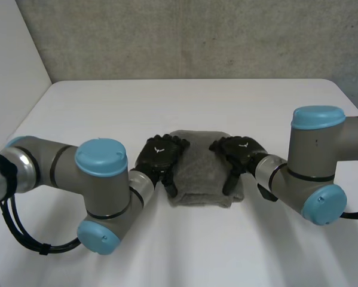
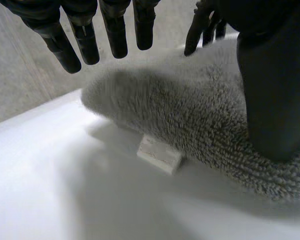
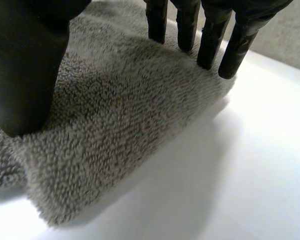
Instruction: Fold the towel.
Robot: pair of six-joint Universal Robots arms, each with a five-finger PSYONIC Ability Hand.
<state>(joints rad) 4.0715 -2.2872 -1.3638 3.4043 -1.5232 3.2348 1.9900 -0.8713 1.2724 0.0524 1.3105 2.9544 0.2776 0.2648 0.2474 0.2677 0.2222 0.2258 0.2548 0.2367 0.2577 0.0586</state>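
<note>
Here the left robot hand (image 1: pixel 159 154) and right robot hand (image 1: pixel 241 152) lie flat (gripping nothing) on the towel (image 1: pixel 205 173); white label (image 2: pixel 160 155) protrudes.

Left hand (image 1: pixel 159 154), right hand (image 1: pixel 241 153) flat

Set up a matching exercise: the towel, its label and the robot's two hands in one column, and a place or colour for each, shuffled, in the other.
Things:
A. towel
B. label
C. left hand
D. right hand

Descriptions:
1. white, poking out from under the towel's edge
2. on the towel's right side
3. grey and fluffy, lying under both hands
4. on the towel's left side

Pairs: A-3, B-1, C-4, D-2.
</note>
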